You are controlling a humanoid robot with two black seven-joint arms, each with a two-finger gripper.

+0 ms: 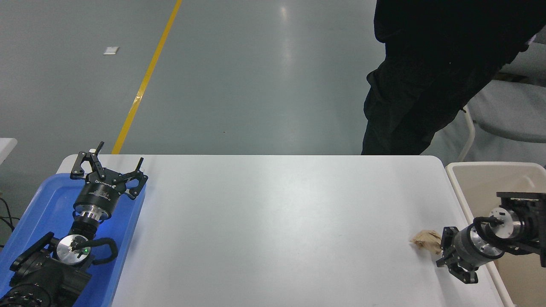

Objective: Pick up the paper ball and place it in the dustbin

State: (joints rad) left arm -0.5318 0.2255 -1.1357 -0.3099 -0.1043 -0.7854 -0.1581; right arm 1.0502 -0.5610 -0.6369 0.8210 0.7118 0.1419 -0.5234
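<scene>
The tan-brown paper ball (pixel 426 241) lies on the white table (pixel 273 221) near its right edge. My right gripper (pixel 450 256) comes in from the right edge, low over the table, pointing down. It looks open, and its upper finger (pixel 445 238) is right beside the ball's right side. I cannot tell whether they touch. The cream-beige dustbin (pixel 473 170) stands just off the table's right edge, behind and under my right arm. My left gripper (pixel 108 168) is open and parked at the lower left over a blue tray.
A flat blue tray (pixel 38 204) sits on the table's left end under my left arm. A person in dark clothes (pixel 426 76) stands beyond the far right corner. A grey chair (pixel 507 115) is behind the dustbin.
</scene>
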